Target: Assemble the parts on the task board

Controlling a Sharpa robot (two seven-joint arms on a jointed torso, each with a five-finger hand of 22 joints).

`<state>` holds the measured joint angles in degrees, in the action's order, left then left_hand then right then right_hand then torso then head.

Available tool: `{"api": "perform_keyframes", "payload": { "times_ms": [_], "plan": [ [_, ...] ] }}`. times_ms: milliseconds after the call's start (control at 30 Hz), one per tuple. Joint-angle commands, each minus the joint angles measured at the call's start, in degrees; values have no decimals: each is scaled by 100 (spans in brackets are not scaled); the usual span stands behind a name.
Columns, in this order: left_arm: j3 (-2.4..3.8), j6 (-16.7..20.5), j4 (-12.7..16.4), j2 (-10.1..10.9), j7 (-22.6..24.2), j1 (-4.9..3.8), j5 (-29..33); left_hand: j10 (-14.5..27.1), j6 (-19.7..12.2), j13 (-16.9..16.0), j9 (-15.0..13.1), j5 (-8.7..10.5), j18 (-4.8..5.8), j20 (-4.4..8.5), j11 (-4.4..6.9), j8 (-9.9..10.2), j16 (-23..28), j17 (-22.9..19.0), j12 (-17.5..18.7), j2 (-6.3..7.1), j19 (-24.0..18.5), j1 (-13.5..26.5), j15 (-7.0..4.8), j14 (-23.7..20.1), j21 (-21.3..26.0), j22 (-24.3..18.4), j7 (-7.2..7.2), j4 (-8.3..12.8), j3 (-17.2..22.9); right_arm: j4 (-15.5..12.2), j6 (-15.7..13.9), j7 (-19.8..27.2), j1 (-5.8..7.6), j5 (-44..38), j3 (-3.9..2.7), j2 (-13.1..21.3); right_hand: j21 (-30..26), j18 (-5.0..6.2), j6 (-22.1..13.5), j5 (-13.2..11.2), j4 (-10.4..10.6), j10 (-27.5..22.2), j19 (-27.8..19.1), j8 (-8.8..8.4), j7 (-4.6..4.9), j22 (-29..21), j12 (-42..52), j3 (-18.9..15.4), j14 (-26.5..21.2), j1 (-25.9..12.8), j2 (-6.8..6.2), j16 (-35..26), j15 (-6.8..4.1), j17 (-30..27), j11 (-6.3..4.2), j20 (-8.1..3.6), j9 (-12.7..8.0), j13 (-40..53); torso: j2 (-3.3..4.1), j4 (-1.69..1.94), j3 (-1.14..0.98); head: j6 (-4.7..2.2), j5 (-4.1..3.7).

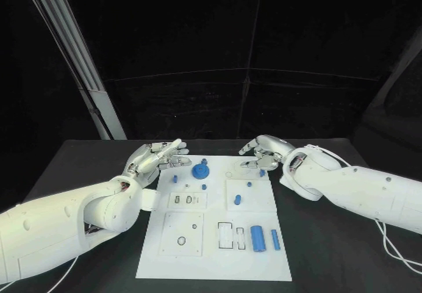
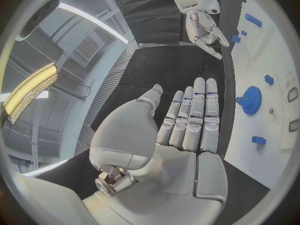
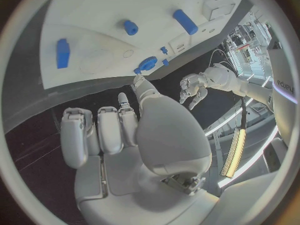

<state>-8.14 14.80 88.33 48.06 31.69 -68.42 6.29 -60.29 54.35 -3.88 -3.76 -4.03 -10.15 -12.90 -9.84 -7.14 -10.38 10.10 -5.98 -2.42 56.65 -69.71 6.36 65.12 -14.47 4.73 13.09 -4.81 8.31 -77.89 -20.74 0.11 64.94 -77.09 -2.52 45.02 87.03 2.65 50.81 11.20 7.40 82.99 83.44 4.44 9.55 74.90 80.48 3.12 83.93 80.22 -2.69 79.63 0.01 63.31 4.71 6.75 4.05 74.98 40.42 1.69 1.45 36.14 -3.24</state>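
The white task board (image 1: 215,256) lies mid-table, bare black table (image 1: 334,256) along both long edges. Near its front edge lie two blue cylinders (image 1: 258,238); farther back stands a blue gear (image 1: 200,171). At the far corners, the left hand (image 1: 161,155) hovers open-fingered, and the right hand (image 1: 262,152) hangs with fingers curled, holding nothing.

A robotics lab: black-draped table (image 1: 334,256) (strip lights (image 2: 31,87) overhead) and white task board (image 1: 167,262).

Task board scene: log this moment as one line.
left hand: open, far-left board edge | right hand: empty, fingers curled, far-right edge | white task board: blue gear standing, blue cylinder lying
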Motion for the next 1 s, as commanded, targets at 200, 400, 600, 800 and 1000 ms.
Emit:
{"api": "perform_keyframes", "payload": {
  "times_ms": [200, 400, 600, 800, 1000],
  "plan": [
    [0, -118, -5, -25, 34, 2, -5, 24, -8, 8, 7, -2, -36, -8, -1, 19, 29, 6, 32, -45, 28, 26, 37, 14, 30, -6, 14, 30, 1, 118, 48, 975, -34, 1231, 3, 301, -32, -41, -17, 27, -84, -44, -41, -18, 13, 493, -44, -39, 139, 46, -67, -32, 11, -23, -15, -21, -7, 468, -31, -80, -57, -16, -46],
    [-35, -143, -32, -46, 37, 14, -5, 24, -8, 8, 7, -2, -36, -8, -1, 19, 29, 6, 32, -45, 28, 26, 37, 14, 30, -6, 14, 30, 1, 349, 69, 1102, -119, 1250, 4, 348, -30, -42, -43, 68, -114, -45, -37, -30, 20, 500, -45, -58, 142, 55, -81, -27, 13, -9, -10, -21, -11, 467, -27, -68, -54, 8, -65],
    [-79, -150, -50, -50, 35, 17, -5, 24, -8, 7, 6, -3, -36, -8, -1, 20, 32, 8, 34, -47, 30, 23, 37, 15, 33, -8, 14, 35, 4, 420, 195, 1139, -198, 1197, 4, 370, -30, -43, -45, 76, -120, -43, -35, -30, 26, 502, -43, -74, 143, 45, -93, -27, 16, -9, -5, -20, -10, 470, -25, -78, -44, 40, -70],
    [-96, -158, -66, -54, 32, 19, -5, 24, -8, 7, 6, -3, -36, -8, -1, 20, 32, 8, 34, -47, 30, 23, 37, 15, 33, -8, 14, 35, 4, 501, 269, 1135, -294, 1110, 4, 369, -30, -43, -41, 77, -121, -40, -35, -27, 28, 503, -39, -81, 144, 38, -97, -26, 17, -8, -3, -19, -9, 474, -29, -82, -36, 64, -53],
    [-101, -176, -83, -70, 32, 23, -5, 24, -8, 7, 6, -3, -36, -8, -1, 20, 32, 8, 34, -47, 30, 23, 37, 15, 33, -8, 14, 35, 4, 654, 312, 1121, -329, 1054, 3, 310, -29, -43, -37, 78, -120, -40, -34, -25, 31, 504, -38, -87, 144, 32, -98, -26, 18, -8, -1, -19, -7, 474, -31, -61, -29, 91, -85]
  ]
}}
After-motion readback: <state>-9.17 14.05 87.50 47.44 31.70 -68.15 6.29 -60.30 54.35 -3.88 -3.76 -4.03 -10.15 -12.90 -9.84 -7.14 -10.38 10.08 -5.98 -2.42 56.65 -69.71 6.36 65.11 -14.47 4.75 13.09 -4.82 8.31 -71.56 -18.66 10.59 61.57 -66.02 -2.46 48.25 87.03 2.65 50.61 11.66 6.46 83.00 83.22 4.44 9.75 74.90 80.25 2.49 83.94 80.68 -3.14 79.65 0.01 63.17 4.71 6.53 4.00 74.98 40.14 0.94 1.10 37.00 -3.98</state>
